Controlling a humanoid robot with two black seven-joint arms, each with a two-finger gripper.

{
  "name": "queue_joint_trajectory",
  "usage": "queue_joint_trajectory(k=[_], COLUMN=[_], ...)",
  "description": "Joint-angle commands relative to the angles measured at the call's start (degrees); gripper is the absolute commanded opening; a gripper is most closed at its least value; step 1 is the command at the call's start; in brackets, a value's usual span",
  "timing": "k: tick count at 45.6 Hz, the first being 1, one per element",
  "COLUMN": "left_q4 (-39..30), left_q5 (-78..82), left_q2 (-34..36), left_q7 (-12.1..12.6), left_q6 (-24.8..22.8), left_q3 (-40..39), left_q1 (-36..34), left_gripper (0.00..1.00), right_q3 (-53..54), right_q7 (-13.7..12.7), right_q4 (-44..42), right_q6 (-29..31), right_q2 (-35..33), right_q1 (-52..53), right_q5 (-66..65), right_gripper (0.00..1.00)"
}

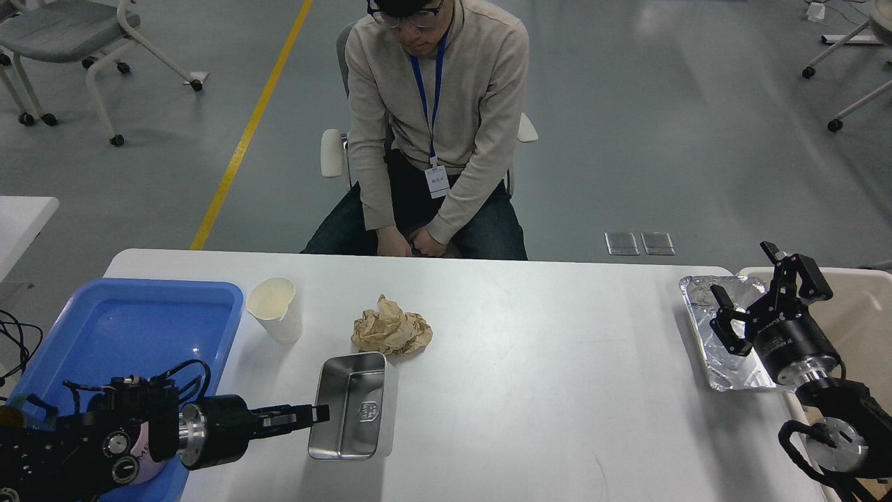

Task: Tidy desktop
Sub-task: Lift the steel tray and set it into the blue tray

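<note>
The white desktop [543, 390] fills the lower half of the head view. My left gripper [315, 414] is shut on the left rim of a steel rectangular box [354, 407], which is lifted off the desktop and tilted. Behind the box lies a crumpled brown paper ball [390, 330]. A white paper cup [275, 308] stands left of the ball. My right gripper [749, 293] hangs open above a foil tray [725, 335] at the desktop's right edge.
A blue tray [125, 335] sits on the left end, my left arm partly covering mugs at its near corner. A beige bin [864, 314] stands off the right edge. A seated person [435, 125] faces me from the far side.
</note>
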Motion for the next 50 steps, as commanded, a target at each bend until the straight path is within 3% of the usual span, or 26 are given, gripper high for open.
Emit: queue_joint_trajectory(k=[1,9,23,36,50], left_q4=[-3.2,-8.6,-10.4,-9.8,-1.7], left_q5=[0.0,0.0,-0.4,-1.1,-2.7], left_q2=[5.3,14.6,27.1,30.2,29.6], left_q7=[-0.1,-0.2,-1.9,-2.2,-2.3], left_q6=[-0.1,-0.4,-4.4,-5.9,-7.6], left_q3=[0.1,0.0,-0.5,-0.6,-0.5], left_q1=[-2.1,-5.2,-10.3,-11.2,-10.9], left_gripper=[0.0,0.0,0.0,0.02,0.02], right_q3=[0.0,0.0,-1.6,-1.8,-1.9], right_q7=[0.0,0.0,0.0,0.0,0.0], right_q4=[0.1,0.1,0.2,0.3,0.3], right_q6=[0.0,0.0,-0.2,-0.3,-0.3], right_q2=[0.2,0.3,0.3,0.3,0.3], right_q1=[-0.1,-0.1,0.4,0.5,0.5], right_q5=[-0.3,-0.8,-0.9,-0.9,-0.9], right_gripper=[1.0,1.0,1.0,1.0,1.0])
